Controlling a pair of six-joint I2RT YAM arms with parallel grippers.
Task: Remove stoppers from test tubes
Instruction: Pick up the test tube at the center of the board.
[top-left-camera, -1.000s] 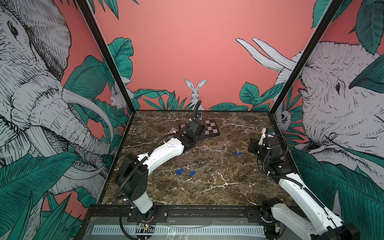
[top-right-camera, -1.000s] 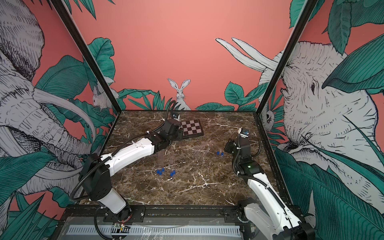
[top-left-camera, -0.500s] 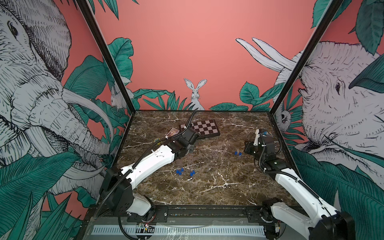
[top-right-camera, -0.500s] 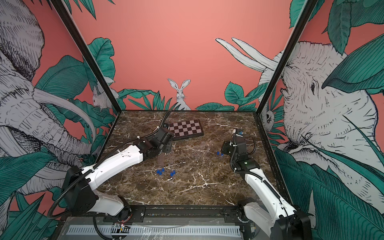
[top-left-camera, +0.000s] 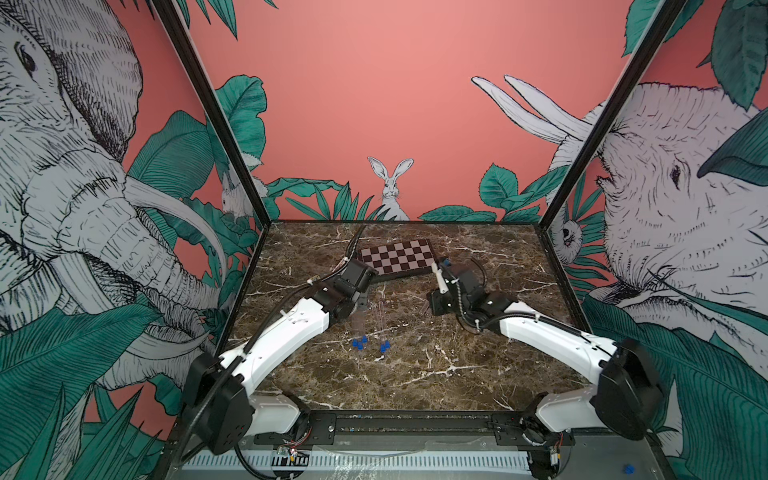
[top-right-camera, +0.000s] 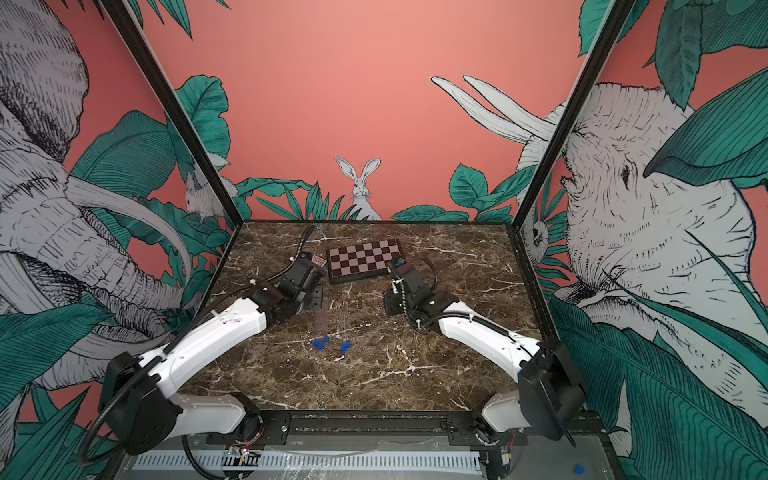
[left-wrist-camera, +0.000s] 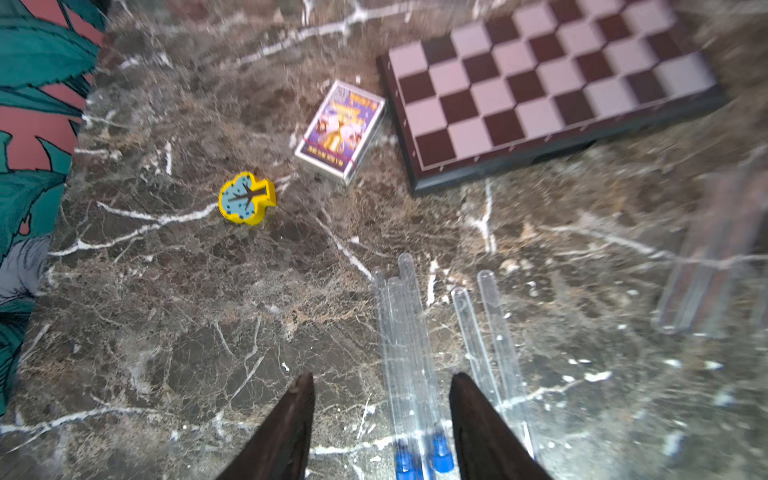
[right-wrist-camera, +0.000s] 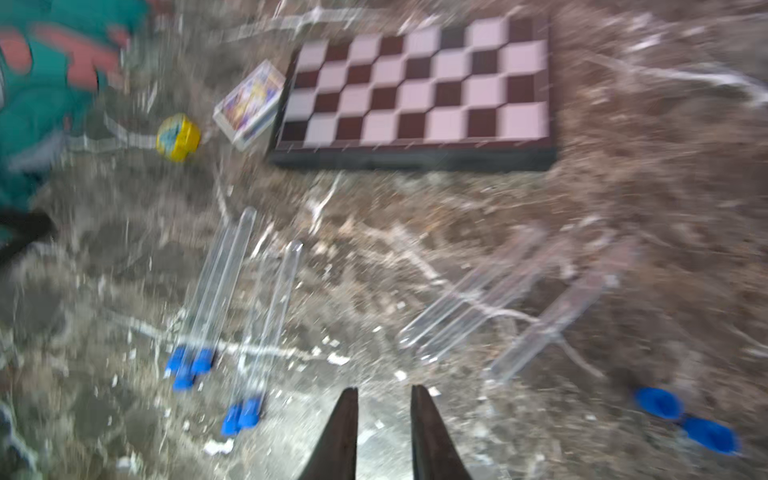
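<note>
Robot lab test cell. Marble-print tabletop (top-left-camera: 415, 374) boxed in by printed jungle wall panels (top-left-camera: 374, 104) on black frame posts (top-left-camera: 219, 124). Mounting rail (top-left-camera: 399, 432) and slotted cable duct (top-left-camera: 457, 460) sit well in front of the chessboard (top-left-camera: 398, 258); left arm base (top-left-camera: 274, 415) and right arm base (top-left-camera: 557, 415) sit at that rail.

stoppers (right-wrist-camera: 202, 360): bright blue
test tubes (left-wrist-camera: 405, 332): clear, colourless
chessboard (top-left-camera: 399, 257): chequered in dark brown and pale pink, framed in dark brown
table (top-left-camera: 415, 374): brown marble, veined in white
card box (left-wrist-camera: 340, 131): printed in purple and yellow
toy piece (left-wrist-camera: 246, 198): yellow, faced in light blue
</note>
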